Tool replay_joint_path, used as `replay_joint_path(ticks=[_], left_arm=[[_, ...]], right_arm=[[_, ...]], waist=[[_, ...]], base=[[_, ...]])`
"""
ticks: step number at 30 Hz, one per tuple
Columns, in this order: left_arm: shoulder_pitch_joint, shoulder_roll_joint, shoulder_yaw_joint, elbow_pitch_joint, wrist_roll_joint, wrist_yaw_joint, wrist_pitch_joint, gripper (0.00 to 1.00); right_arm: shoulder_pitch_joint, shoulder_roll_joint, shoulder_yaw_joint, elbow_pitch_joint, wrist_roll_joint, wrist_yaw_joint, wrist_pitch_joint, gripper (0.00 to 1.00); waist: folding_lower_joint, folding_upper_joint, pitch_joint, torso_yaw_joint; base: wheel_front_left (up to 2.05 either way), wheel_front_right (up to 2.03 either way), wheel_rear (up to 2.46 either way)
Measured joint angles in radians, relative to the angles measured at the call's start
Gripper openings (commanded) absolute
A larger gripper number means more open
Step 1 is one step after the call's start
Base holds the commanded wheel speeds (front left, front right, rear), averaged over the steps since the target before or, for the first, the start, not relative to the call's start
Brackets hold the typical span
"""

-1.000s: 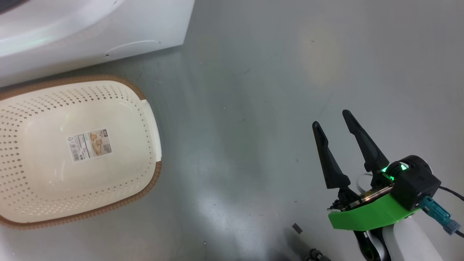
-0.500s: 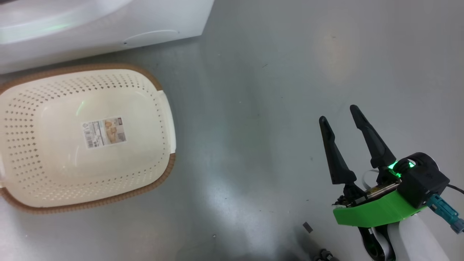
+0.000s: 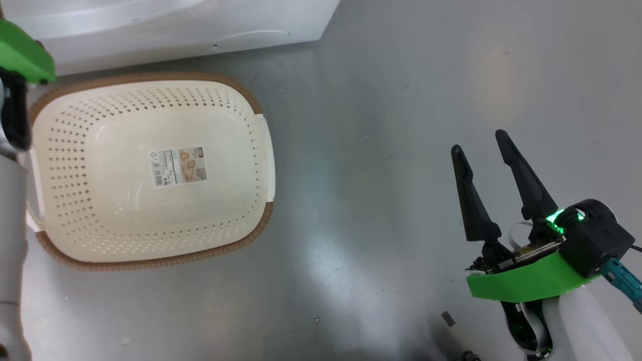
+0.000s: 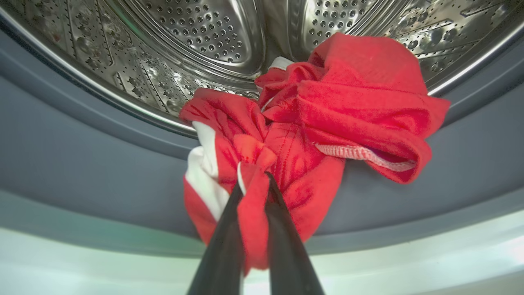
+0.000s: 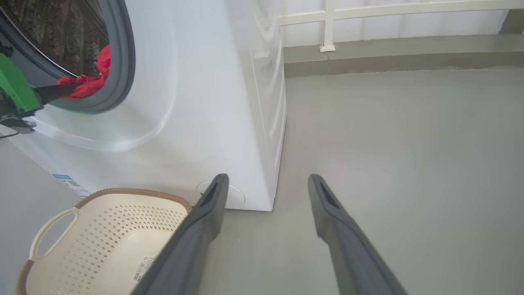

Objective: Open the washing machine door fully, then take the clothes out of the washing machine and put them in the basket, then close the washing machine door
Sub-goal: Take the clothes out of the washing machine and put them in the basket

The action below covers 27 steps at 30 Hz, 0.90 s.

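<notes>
At the washer [image 5: 213,102] opening: clothes [image 4: 311,110] bunched over the grey seal [image 4: 82,155], partly inside the drum [image 4: 204,32].
Left gripper [image 4: 254,180]: fingers pinched together on a red fold of the clothes.
Right gripper [image 3: 479,140]: fingers spread apart, holding nothing, above the floor [image 3: 376,150].
Basket [image 3: 150,263]: on the floor just before the washer, label [image 3: 179,166] on its bottom.

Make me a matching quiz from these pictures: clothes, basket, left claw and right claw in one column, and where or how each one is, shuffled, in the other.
Column one:
1 clothes
2 basket
3 left claw
4 right claw

Column two:
A open, over the floor
B shut on the clothes
C on the floor by the washer, no clothes in it
D draped over the washer's grey seal

Pairs: 1-D, 2-C, 3-B, 4-A.
</notes>
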Motion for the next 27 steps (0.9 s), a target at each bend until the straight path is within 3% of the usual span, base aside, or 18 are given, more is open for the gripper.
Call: replay_joint_path(ticks=[5,18,27], left_arm=[[0.088,0.002,0.002,-0.134,-0.007,0.006,-0.008,0.00],[0.420,0.004,-0.002,-0.623,-0.013,0.113,0.067,0.00],[0.580,0.003,-0.002,-0.797,-0.015,0.164,0.114,0.00]], right_arm=[[-0.001,0.000,-0.001,0.000,-0.001,0.000,0.000,1.00],[-0.009,-0.001,-0.021,-0.003,-0.003,0.000,0.000,1.00],[-0.023,-0.002,-0.035,-0.008,-0.004,0.000,0.000,1.00]], waist=[[0.0000,0.0000,0.000,0.011],[0.0000,0.0000,-0.022,0.036],[-0.0001,0.0000,-0.053,0.046]], base=[[0.00,0.00,0.00],[0.00,0.00,0.00],[0.00,0.00,0.00]])
